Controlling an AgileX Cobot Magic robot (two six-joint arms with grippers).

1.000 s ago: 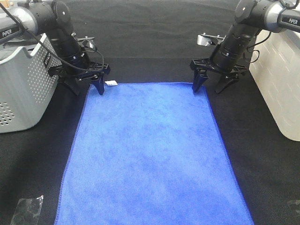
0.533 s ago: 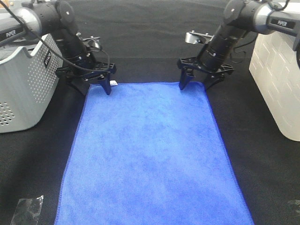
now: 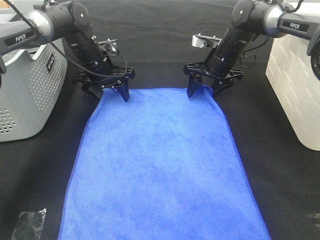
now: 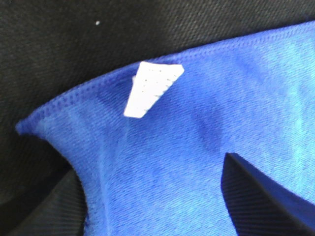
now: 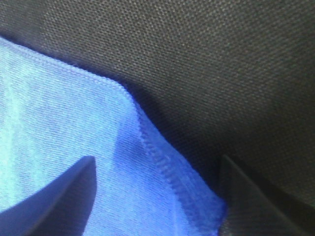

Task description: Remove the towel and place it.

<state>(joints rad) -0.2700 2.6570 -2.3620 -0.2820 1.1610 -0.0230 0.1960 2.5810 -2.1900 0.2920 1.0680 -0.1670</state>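
The royal-blue towel (image 3: pixel 160 165) lies spread flat on the black table, running from the near edge to the far middle. Its white tag (image 4: pixel 152 88) sits at the far left corner. My left gripper (image 3: pixel 108 92) is open, and its fingers straddle that corner; the left wrist view (image 4: pixel 152 211) shows blue cloth between them. My right gripper (image 3: pixel 202 91) is open over the far right corner. In the right wrist view (image 5: pixel 157 196) the stitched corner rises in a fold between the fingers (image 5: pixel 54 196).
A grey perforated basket (image 3: pixel 25 95) stands at the left edge. A white brick-patterned bin (image 3: pixel 297 85) stands at the right. A crumpled clear plastic scrap (image 3: pixel 27 222) lies on the table at the near left.
Both grippers have moved inward toward the middle along the towel's far edge. The far corners have been drawn in with them, so the far edge is narrower.
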